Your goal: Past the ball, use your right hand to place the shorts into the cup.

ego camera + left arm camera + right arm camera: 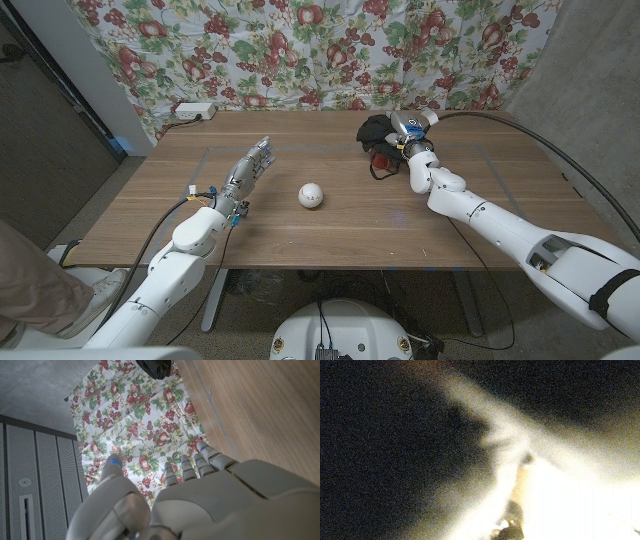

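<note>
Reaching across table, right robot hand [408, 133] on shorts [377, 133].

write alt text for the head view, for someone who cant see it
The right hand reaches into dark shorts at the wooden table's far side. A white ball lies mid-table; the left hand waits, fingers extended.

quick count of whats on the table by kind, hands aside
ball: 1 (white)
shorts: 1 (dark bundle, under the right hand)
power strip: 1 (white, far left edge)
total: 3
</note>
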{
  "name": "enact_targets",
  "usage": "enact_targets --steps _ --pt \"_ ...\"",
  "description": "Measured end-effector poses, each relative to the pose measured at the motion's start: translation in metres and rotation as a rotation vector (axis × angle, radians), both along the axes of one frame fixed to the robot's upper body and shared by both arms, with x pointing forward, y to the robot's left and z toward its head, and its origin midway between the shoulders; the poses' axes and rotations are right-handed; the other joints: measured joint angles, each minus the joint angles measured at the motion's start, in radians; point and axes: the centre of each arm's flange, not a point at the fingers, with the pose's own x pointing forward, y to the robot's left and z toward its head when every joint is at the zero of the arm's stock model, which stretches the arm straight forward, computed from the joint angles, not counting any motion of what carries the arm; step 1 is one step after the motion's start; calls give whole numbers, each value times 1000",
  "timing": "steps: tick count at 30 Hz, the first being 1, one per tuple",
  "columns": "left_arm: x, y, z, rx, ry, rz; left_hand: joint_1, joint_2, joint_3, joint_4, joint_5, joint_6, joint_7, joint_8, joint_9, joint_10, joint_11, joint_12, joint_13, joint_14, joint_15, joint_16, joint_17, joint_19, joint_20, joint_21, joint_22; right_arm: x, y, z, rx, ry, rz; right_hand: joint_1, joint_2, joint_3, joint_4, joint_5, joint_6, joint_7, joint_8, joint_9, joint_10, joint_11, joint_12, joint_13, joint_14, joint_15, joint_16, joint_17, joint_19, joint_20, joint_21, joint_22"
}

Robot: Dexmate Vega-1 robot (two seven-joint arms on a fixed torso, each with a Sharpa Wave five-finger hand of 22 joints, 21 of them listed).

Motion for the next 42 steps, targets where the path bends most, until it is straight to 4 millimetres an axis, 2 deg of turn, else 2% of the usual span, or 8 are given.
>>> enact_targets --steps 17,19,24,26,30,32,35,42 --pt "0 1 3 1 -6 -2 0 0 0 0 0 0 0 0 0 0 0 0 0 0 0 0 0 0 0 0 0 6 2 -5 -1 11 -3 0 0 0 0 0 -2 -2 0 0 -3 -3 -1 4 0 0 1 -1 0 0 -11 6" --pt "0 1 3 0 -6 -1 0 0 0 0 0 0 0 0 0 0 0 0 0 0 0 0 0 0 0 0 0 6 2 -6 -3 11 -4 -12 12 0 0 0 -2 -2 0 -1 -4 -4 -4 5 -4 -4 1 -1 -1 0 -15 6" --pt "1 1 3 -1 -5 -2 0 0 0 0 0 0 0 0 0 0 0 0 0 0 0 0 0 0 0 0 0 6 3 -8 -6 12 -10 -31 24 0 0 4 -18 0 -16 -27 -2 -3 -39 -60 -22 -22 -46 -27 -53 2 -66 -31" --pt "1 1 3 -1 -4 -2 0 0 0 0 0 0 0 0 0 0 0 0 0 0 0 0 0 0 0 0 0 6 3 -9 -7 12 -10 -61 31 32 -32 4 -21 -3 -16 -35 -2 -3 -51 -78 -29 -29 -71 -35 -65 3 -83 -48" --pt "2 1 2 -1 -3 -2 0 0 0 0 0 0 0 0 0 0 0 0 0 0 0 0 0 0 0 0 0 5 4 -11 -8 11 -12 -93 29 39 -38 4 -43 -3 -32 -46 -6 -7 -71 -105 -44 -39 -124 -58 -79 7 -110 -81" --pt "2 1 2 -1 -2 -1 0 0 0 0 0 0 0 0 1 0 0 0 0 0 0 0 0 0 0 0 0 5 4 -11 -8 6 -17 -113 17 90 14 4 -50 -3 -40 -54 -9 -9 -79 -116 -53 -33 -148 -70 -80 6 -115 -96" --pt "3 1 2 -1 -2 -2 0 0 0 0 0 0 0 0 2 0 0 0 0 0 0 0 0 0 0 0 0 4 5 -11 -9 5 -17 -154 8 104 59 -3 -59 -5 -43 -62 -5 -13 -82 -128 -55 -32 -181 -83 -90 7 -122 -110" --pt "4 2 1 -4 0 -2 0 0 0 0 0 0 0 0 2 4 4 0 0 0 0 0 0 0 0 0 0 2 8 -10 -19 -5 -16 -243 -9 86 93 -3 -66 2 -55 -79 -10 -19 -86 -144 -51 -28 -225 -96 -87 5 -123 -119"
